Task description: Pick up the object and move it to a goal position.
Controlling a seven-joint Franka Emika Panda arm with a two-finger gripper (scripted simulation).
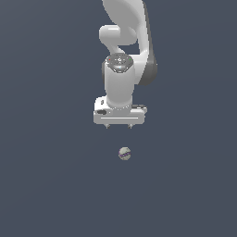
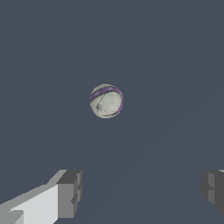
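The object is a tiny off-white ball [image 1: 124, 153] with a purple band, lying on the dark grey floor. It also shows in the wrist view [image 2: 106, 101]. My gripper [image 1: 118, 126] hangs above the ball and a little behind it, apart from it. The jaws stand wide apart and hold nothing. In the wrist view the gripper [image 2: 142, 192] shows as two grey fingertips [image 2: 69, 194] with the ball lying beyond them, not between them.
The white arm [image 1: 125, 55] rises behind the gripper. The flat dark grey floor [image 1: 46, 185] fills the rest of both views. No goal marker shows.
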